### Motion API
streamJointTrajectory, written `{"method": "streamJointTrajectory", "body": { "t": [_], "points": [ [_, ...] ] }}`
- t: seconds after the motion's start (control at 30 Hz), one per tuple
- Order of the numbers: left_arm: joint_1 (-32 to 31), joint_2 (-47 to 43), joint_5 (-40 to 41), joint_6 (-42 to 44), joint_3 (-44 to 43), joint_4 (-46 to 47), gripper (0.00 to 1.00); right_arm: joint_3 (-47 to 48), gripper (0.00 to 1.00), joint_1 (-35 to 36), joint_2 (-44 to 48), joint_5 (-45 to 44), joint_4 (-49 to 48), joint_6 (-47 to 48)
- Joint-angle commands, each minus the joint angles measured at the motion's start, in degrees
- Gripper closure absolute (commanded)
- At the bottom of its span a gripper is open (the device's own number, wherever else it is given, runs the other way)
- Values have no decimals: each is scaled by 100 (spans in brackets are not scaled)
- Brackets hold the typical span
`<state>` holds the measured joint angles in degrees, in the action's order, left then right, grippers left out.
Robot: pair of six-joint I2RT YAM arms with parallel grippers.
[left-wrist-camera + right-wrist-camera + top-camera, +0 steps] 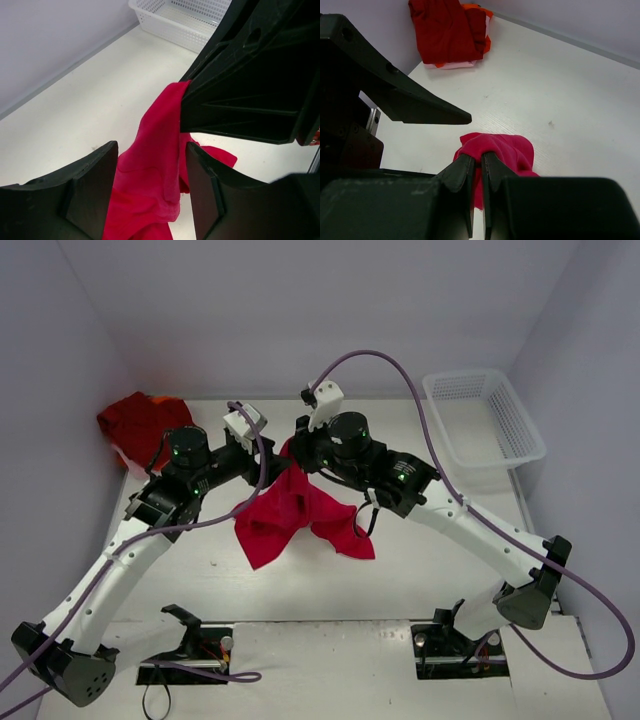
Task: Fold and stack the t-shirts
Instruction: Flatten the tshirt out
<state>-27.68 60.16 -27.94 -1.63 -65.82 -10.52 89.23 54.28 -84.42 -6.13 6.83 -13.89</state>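
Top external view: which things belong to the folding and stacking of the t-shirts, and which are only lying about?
For the job:
- red t-shirt, pinched in the right tool, with the left tool open around it
- stack of red shirts, far left corner

Lying about:
- white mesh basket, far right corner

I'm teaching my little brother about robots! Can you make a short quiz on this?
1. True or false: the right end effector is shut on the bright red cloth t-shirt.
2. The left end effector: A) grips the white plastic mesh basket; B) stands open around the shirt; C) rests on the table.
3. Fill in: the folded dark red t-shirts lie at the far ___ corner.
Key: 1 true; 2 B; 3 left.
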Motion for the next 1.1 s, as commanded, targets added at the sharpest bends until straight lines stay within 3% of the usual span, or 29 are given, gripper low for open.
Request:
{"method": "streamJointTrajectory", "body": {
  "t": [0.0,0.4,0.73,0.87,1.07],
  "points": [
    [-44,4,70,145,-352,411,50,15,100,-67,277,51,-419,-44],
    [-167,92,114,295,-352,560,59,-29,100,-120,216,147,-419,-61],
    [-167,66,175,286,-265,692,82,-20,100,-120,224,226,-437,-96],
    [-176,13,245,295,-256,701,100,-37,100,-111,216,261,-437,-114],
    [-176,-92,404,347,-186,683,100,-46,100,-111,207,323,-437,-131]
  ]
}}
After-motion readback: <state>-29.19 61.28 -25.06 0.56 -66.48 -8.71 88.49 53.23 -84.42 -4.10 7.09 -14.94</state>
